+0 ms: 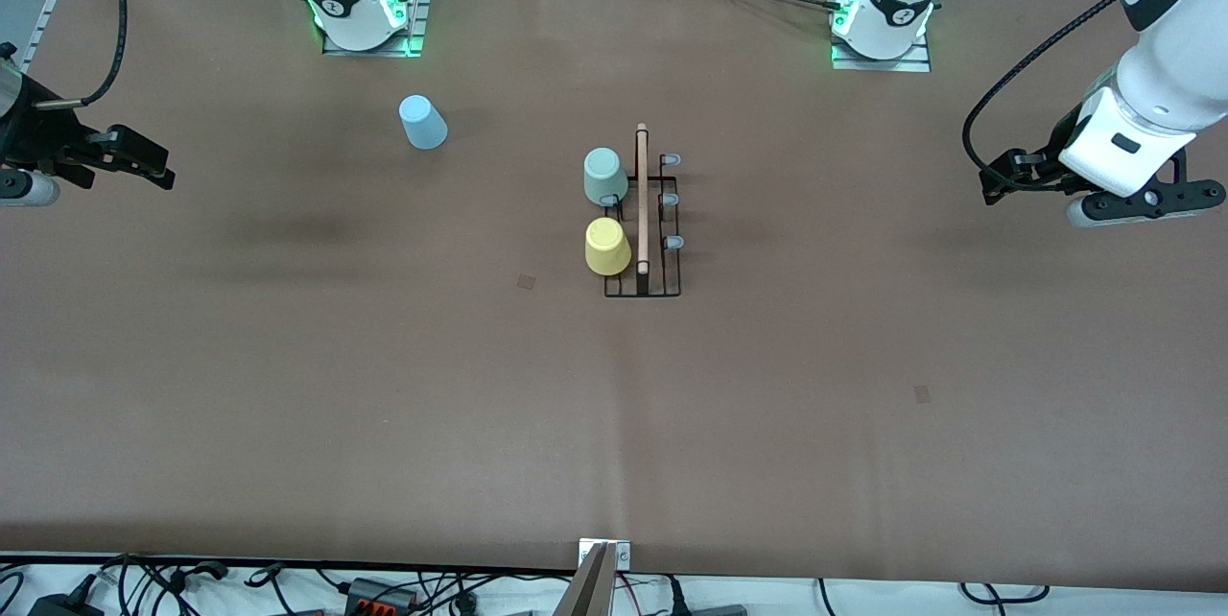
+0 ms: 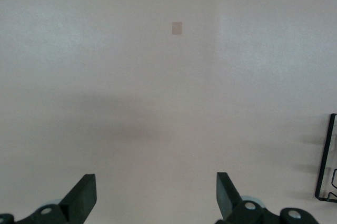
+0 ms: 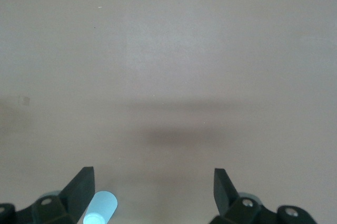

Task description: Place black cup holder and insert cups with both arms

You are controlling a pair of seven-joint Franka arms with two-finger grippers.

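Note:
The black cup holder stands mid-table with its wooden rod handle on top. A pale green cup and a yellow cup sit on its pegs on the side toward the right arm's end. Three grey-tipped pegs on the side toward the left arm's end are bare. The light blue cup sits alone on the table near the right arm's base; it also shows in the right wrist view. My left gripper is open and empty. My right gripper is open and empty.
A corner of the holder's wire base shows in the left wrist view. The arm bases stand on the table's edge farthest from the front camera. Cables lie along the edge nearest to it.

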